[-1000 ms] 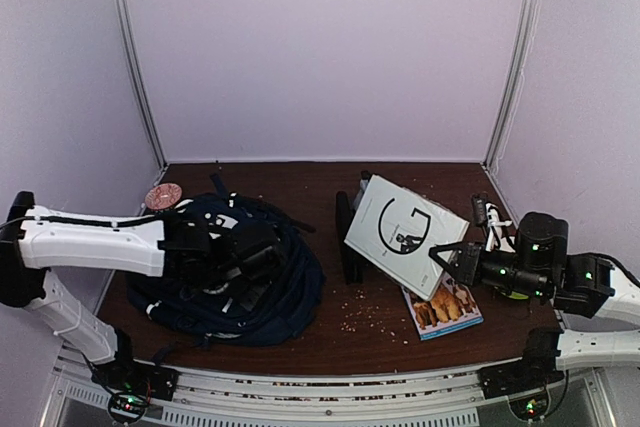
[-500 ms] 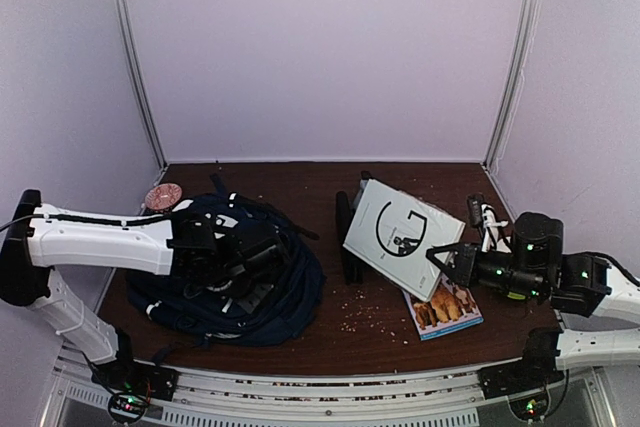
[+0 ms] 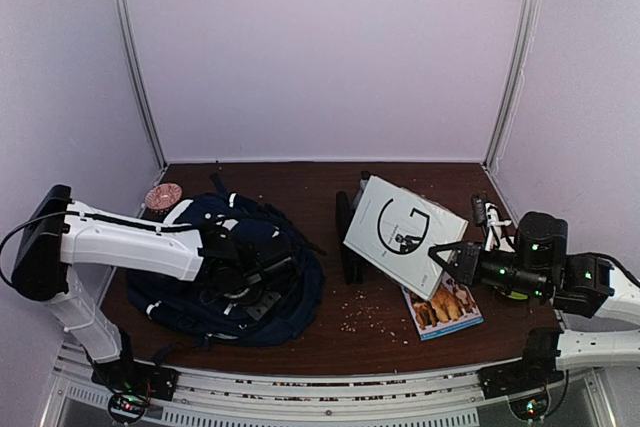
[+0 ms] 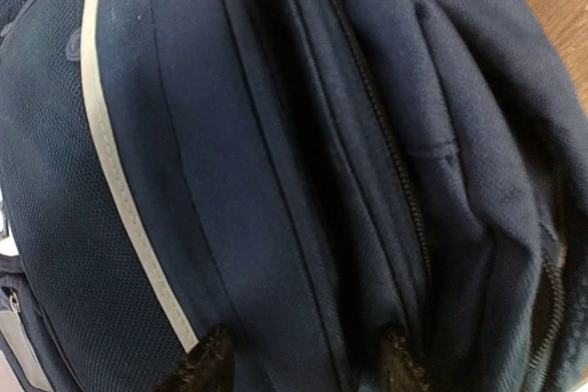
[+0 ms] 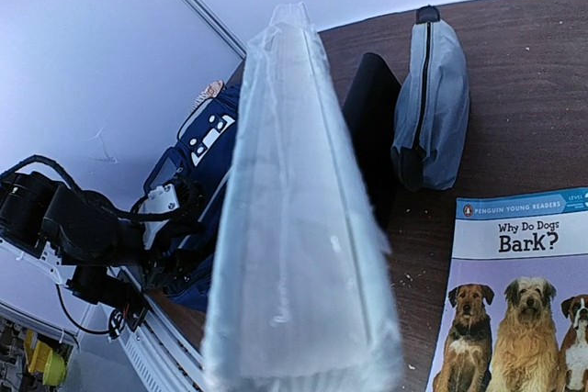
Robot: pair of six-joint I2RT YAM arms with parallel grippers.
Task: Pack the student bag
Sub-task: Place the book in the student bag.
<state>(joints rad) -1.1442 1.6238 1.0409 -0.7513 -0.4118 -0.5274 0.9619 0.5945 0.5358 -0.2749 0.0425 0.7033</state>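
Two jobs run at once: mid-right, the right gripper [image 3: 440, 255] clamps the white book [image 3: 400, 232]. Lower left, the left gripper [image 4: 301, 360] straddles a fold of the student bag [image 3: 300, 277], and it is not pinching yet. The next move likely needs the compartment spread open.

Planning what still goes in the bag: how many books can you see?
2. A white book is held tilted in the right hand; a dog reader lies flat on the table, partly under it. Others may be hidden inside the student bag.
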